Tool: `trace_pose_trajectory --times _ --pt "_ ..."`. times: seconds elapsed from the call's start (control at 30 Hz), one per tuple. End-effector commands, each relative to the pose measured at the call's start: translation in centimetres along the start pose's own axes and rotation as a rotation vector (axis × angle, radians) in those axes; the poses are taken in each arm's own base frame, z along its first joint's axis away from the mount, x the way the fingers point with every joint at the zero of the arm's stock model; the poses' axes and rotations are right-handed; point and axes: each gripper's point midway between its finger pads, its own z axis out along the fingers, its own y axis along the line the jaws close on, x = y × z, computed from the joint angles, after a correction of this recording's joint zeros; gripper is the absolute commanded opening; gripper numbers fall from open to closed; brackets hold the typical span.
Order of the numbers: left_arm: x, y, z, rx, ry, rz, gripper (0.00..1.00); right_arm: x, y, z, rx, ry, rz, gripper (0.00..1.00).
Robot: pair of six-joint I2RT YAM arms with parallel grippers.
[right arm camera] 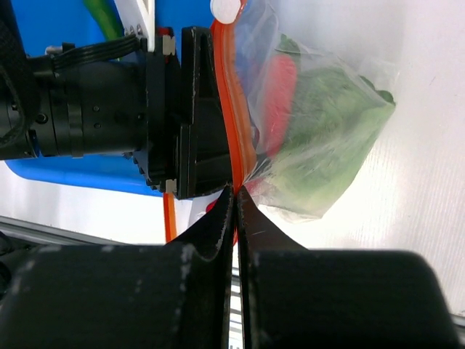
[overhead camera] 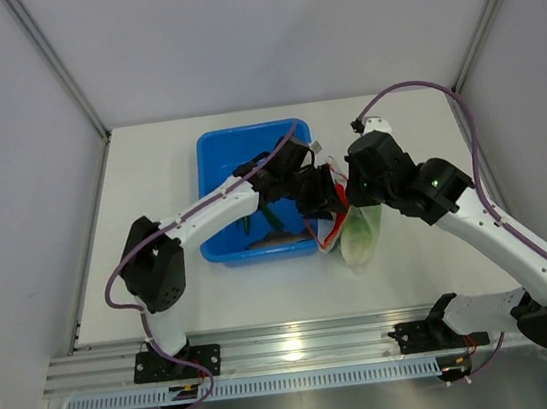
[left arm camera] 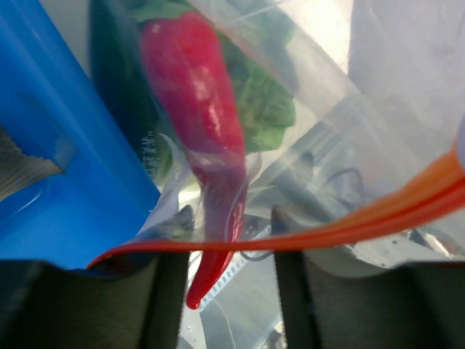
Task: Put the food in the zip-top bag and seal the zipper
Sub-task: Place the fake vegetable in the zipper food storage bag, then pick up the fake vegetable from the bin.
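Observation:
The zip-top bag [overhead camera: 360, 236] lies just right of the blue bin, with a green cabbage [right arm camera: 327, 138] inside. Its orange zipper [left arm camera: 349, 225] stands open across the left wrist view. A red chili [left arm camera: 192, 94] lies through the mouth, mostly inside the bag. Its tip hangs between the fingers of my left gripper [left arm camera: 231, 218], which is open with a gap on both sides of the chili. My right gripper [right arm camera: 235, 190] is shut on the zipper [right arm camera: 231, 109] partway along the bag's mouth, right against the left gripper's black body.
The blue bin [overhead camera: 217, 161] sits mid-table under my left arm, with dark green pods [overhead camera: 271, 227] lying in it. Both grippers meet at the bin's right near corner. The aluminium rail [overhead camera: 292, 343] runs along the near edge.

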Motion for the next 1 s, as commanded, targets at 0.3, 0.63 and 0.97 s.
trace_pose_trajectory --times 0.3,0.63,0.97 --pt "-0.1 -3.3 -10.6 0.009 -0.262 0.271 0.62 -4.4 -6.2 -4.0 0.135 -0.09 0.08 0.0" --pt "1.2 -1.0 -13.5 -0.029 -0.336 0.287 0.63 0.2 -8.8 3.0 0.135 0.075 0.084 0.0" --pt "3.1 -1.2 -12.3 0.033 -0.217 0.291 0.62 -6.1 -7.2 -1.3 0.071 -0.046 0.085 0.0"
